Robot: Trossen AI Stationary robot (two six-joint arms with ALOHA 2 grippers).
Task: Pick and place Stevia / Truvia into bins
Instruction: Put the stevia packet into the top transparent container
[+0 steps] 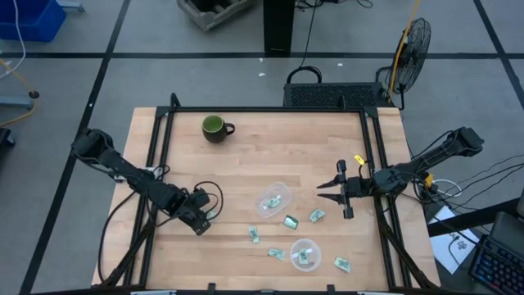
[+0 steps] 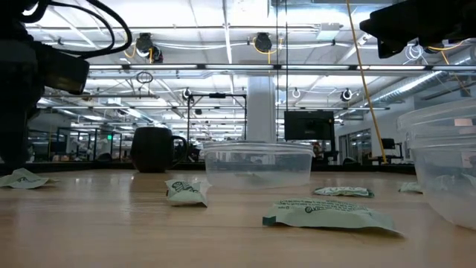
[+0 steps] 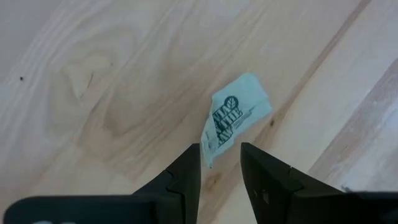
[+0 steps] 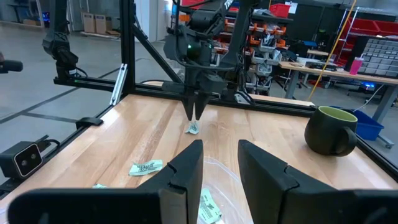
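Stevia packets lie scattered on the near half of the wooden table [image 1: 262,139]. On the left side, the left gripper [image 1: 199,220] hangs low over the boards. Its fingers are only a little apart, and one packet [image 3: 235,117] lies on the table below the tips. That packet is not pinched. In the right wrist view the same packet [image 4: 193,128] lies under the far claw, on the wood.

Next to the right, a dark green mug [image 1: 216,128] stands near the far edge. Closer in, a loose packet [image 1: 255,234] lies flat, then another [image 1: 277,254] beside it. A clear bin [image 1: 273,199] sits in the middle, and a packet [image 1: 291,221] lies just beside it. A second clear bin [image 1: 304,253] sits nearer the front with a packet [image 1: 303,257] inside it. In the low view this bin [image 2: 442,164] is cut off at the picture's edge.

Farther right lie a packet [image 1: 316,215] and one more [image 1: 342,264] near the front edge. The right gripper [image 1: 331,189] hovers above the table with its fingers spread apart and nothing in them.
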